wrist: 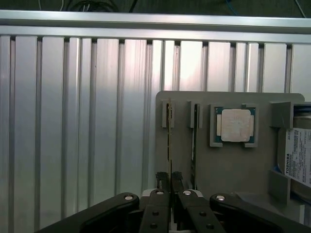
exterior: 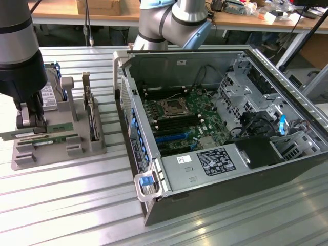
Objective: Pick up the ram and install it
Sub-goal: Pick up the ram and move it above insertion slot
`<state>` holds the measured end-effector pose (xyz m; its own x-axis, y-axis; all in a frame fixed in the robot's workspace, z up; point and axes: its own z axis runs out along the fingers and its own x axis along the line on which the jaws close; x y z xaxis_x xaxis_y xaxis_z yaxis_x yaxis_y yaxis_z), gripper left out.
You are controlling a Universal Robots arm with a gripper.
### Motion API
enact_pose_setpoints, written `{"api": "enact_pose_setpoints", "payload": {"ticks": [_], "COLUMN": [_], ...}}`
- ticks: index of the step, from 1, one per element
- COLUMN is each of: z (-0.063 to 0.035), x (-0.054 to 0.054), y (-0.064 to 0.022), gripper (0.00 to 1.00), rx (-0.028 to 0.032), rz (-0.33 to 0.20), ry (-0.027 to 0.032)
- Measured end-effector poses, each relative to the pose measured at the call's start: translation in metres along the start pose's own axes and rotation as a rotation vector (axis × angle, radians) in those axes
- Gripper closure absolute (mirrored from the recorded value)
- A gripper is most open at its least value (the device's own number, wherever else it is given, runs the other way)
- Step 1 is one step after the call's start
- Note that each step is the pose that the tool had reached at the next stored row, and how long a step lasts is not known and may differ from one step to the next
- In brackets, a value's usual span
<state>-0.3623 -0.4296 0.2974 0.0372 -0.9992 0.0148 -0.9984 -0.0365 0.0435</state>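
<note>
- The tabletop (exterior: 66, 205) is ribbed aluminium, its long grooves bright with overhead light. Behind it stand wooden benches cluttered with boxes and cables.
- A grey holder tray (exterior: 25, 163) lies flat right under the tool. An open computer case (exterior: 230, 190) sits well apart from the tool, toward the exterior view's right. Its lid is off and the motherboard (exterior: 179, 115) is showing.
- The arm (exterior: 20, 46) comes straight down over the tray as a thick dark wrist. Its silver joints with blue caps (exterior: 179, 20) bend behind the case.
- The tool (wrist: 169, 178) points downward, its two slim fingers pressed close together and pinching the thin top edge of the ram (wrist: 168, 141) near its middle.
- The ram is held on edge in the air above its empty slot in the tray, running straight away from the tool.
- A second stick (wrist: 195, 145) stands in the parallel slot just beside the tool, untouched.
- Past that stick from the tool, a square processor chip (wrist: 235, 124) rests in its recess. Farther on is a hard drive (wrist: 297, 155) with a white label.
- An expansion card (exterior: 92, 115) stands upright in the tray, between the tool and the case.
</note>
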Motion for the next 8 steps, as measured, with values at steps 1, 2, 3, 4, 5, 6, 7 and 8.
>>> {"api": "enact_pose_setpoints", "payload": {"ticks": [1, 2, 3, 4, 5, 6, 7, 8], "z": [-0.0014, -0.0022, -0.003, -0.0036, -0.0044, -0.005, -0.0059, -0.0064], "x": [0.0, 0.0, 0.0, 0.0, 0.0001, 0.0001, 0.0001, 0.0001], "y": [0.0001, 0.0001, 0.0001, 0.0001, 0.0002, 0.0002, 0.0003, 0.0003], "gripper": [0.87, 0.87, 0.87, 0.87, 0.87, 0.87, 0.87, 0.87], "rx": [0.0, 0.0002, 0.0001, 0.0001, 0.0002, 0.0002, 0.0002, 0.0001], "rz": [0.0, 0.0, 0.0, 0.0, 0.0, 0.0, 0.0, 0.0], "ry": [0.0, -0.0002, -0.0001, -0.0001, -0.0001, -0.0002, -0.0002, -0.0001]}}
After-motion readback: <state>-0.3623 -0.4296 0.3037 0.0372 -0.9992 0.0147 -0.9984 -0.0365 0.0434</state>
